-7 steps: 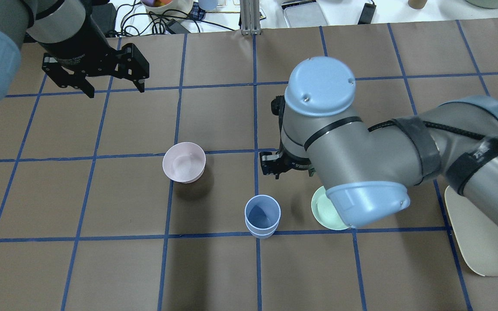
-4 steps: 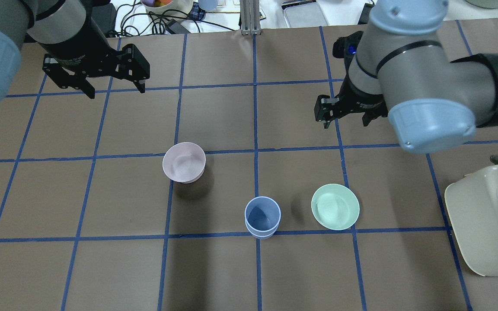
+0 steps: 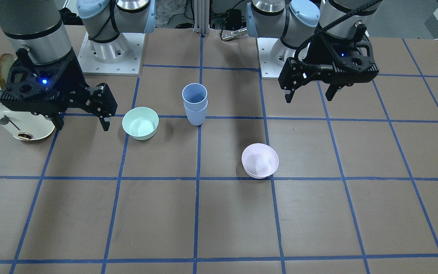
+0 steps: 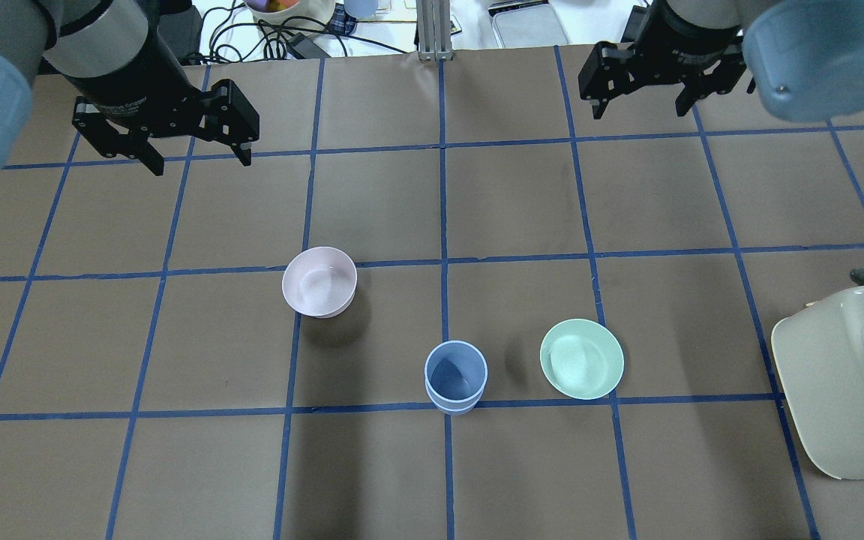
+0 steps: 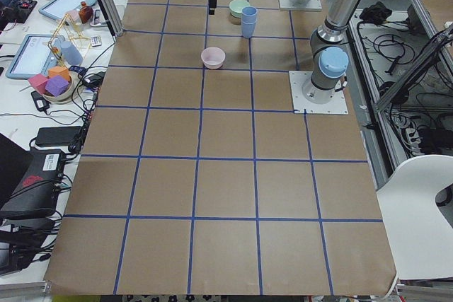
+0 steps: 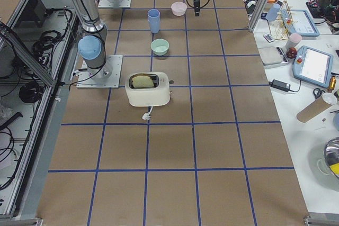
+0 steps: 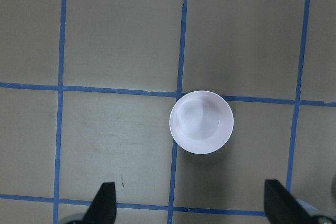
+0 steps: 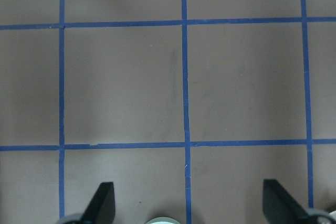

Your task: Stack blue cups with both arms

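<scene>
Front-facing view: the blue cups (image 3: 195,102) are seen nested, one seated inside the other, upright on the table (image 3: 219,228) by a blue tape line. They stand between the mint-green bowl (image 3: 140,122) and the pink bowl (image 3: 260,160) and touch neither. The left gripper (image 3: 309,98) and the right gripper (image 3: 83,125) are held above the table, well apart from the stack, jaws spread wide, nothing gripped. Overhead view: one rim is seen inside the other, and the upper cup's dark interior is noted empty, so the lower cup holds only its twin. Both bowls are noted empty. Both grippers are found toward the far edge of the table, one at each side. Exterior left view: the stack is seen small at the far end, upright, near the mint-green bowl; no more can be told. Exterior right view: a cream toaster (image 6: 148,89) is recorded near the robot's base, with a slice of bread (image 6: 142,81) sitting in its slot. Left wrist view: the pink bowl is framed between two widely parted fingertips (image 7: 106,203), empty and ungripped. Right wrist view: only bare taped table is seen between parted fingertips. Judgement: stacking is taken as done, and nothing of the task appears left, save perhaps that the arms be parked.
</scene>
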{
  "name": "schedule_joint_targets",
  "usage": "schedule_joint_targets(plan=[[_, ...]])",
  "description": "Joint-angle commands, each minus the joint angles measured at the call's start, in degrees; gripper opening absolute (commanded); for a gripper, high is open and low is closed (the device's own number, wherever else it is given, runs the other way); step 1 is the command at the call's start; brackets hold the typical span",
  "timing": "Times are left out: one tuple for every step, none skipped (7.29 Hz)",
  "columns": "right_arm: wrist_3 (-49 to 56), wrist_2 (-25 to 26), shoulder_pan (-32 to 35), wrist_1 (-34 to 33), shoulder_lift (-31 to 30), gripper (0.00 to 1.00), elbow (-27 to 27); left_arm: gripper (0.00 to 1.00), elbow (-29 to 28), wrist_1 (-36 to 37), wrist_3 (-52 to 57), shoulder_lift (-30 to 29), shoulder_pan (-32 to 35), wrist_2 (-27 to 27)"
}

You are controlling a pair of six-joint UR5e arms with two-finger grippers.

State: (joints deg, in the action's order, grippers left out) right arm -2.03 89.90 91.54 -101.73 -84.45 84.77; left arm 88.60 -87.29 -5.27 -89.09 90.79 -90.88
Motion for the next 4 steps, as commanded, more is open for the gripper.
schedule_joint_targets(plan=[[0.00, 0.28, 0.30, 2.74, 0.87, 1.00, -4.16, 1.00, -0.01, -0.08, 0.00, 0.06, 0.00, 0.00], [-0.52, 0.89, 0.56, 8.51, 0.87, 1.00, -6.09, 1.00, -0.01, -0.08, 0.00, 0.15, 0.00, 0.00], [-0.26, 0.55, 0.57, 8.82, 0.87, 1.00, -5.15, 1.00, -0.01, -0.08, 0.00, 0.15, 0.00, 0.00], [-0.69, 0.11, 0.48, 9.09, 0.52, 1.00, -5.05, 1.00, -0.01, -0.08, 0.00, 0.15, 0.00, 0.00]])
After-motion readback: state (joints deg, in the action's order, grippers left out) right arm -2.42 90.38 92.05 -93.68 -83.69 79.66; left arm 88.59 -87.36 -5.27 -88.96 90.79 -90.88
